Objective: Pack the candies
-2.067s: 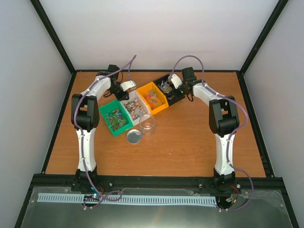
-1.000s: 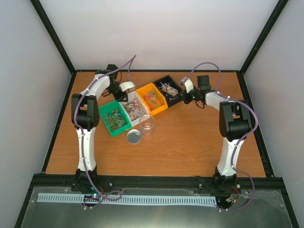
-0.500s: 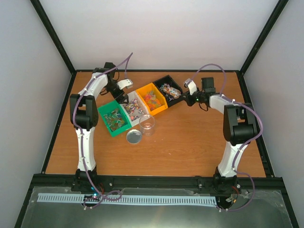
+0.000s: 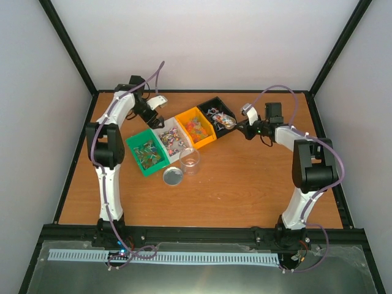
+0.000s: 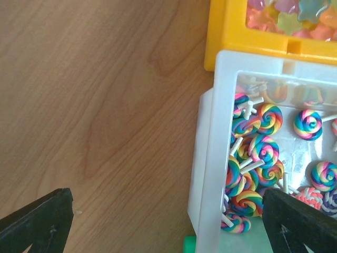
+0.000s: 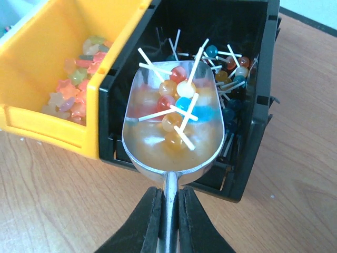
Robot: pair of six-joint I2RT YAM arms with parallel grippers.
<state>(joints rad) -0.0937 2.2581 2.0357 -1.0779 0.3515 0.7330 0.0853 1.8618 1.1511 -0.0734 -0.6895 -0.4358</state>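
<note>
The left arm reaches toward the far left corner of the surface (image 5: 100, 105). The left tool (image 5: 168, 219) is spread wide above the rim of the white bin (image 5: 210, 158), which the wrist view partly cuts off. The right arm is stretched toward the far edge, and the right tool (image 6: 167, 196) pinches the handle of a scoop (image 6: 158, 153) that holds candies (image 6: 176, 103) over the black bin (image 6: 255, 105).

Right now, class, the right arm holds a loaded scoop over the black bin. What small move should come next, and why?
Probably lift the scoop slightly, kept level, toward the clear jar. The right gripper is shut on its handle, its bowl holds ball lollipops above the black bin, and the jar stands open, lid beside it.
</note>
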